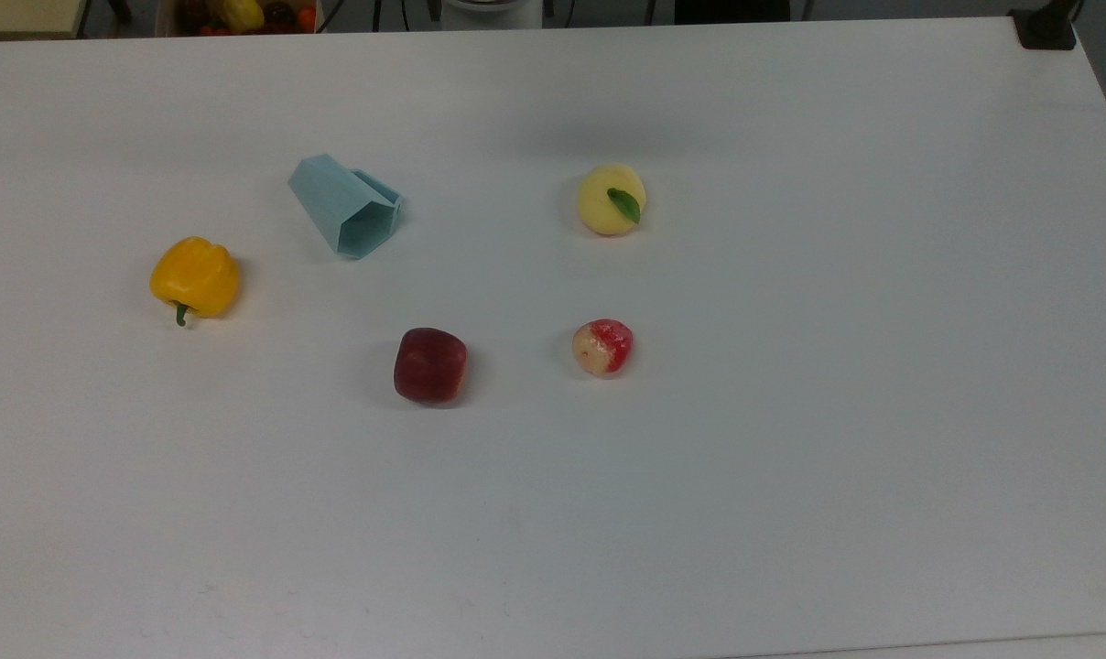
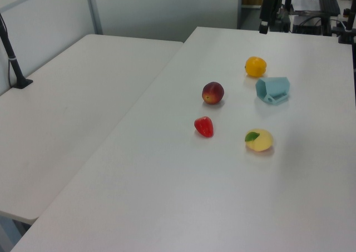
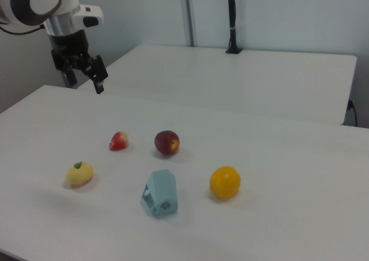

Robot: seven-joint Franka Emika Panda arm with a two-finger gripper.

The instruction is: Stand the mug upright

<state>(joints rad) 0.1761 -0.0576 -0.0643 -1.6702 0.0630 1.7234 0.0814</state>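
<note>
Above the worktop (image 3: 300, 174), at the right view's upper left, the claw (image 3: 86, 79) hangs with fingers parted, gripping nothing, well apart from the mug (image 3: 161, 193). Mug lies on its side between yellow pepper (image 1: 195, 277) and pale peach (image 1: 611, 199); top view shows its open hexagonal rim, right view its handle.

Pale blue-teal faceted mug (image 1: 344, 205); glossy yellow bell pepper (image 1: 194, 277) with green stem; dark red peach (image 1: 430, 365); red-and-cream speckled strawberry (image 1: 602, 346); pale yellow green-leafed fruit (image 1: 611, 199); plain white table (image 1: 791, 366).
</note>
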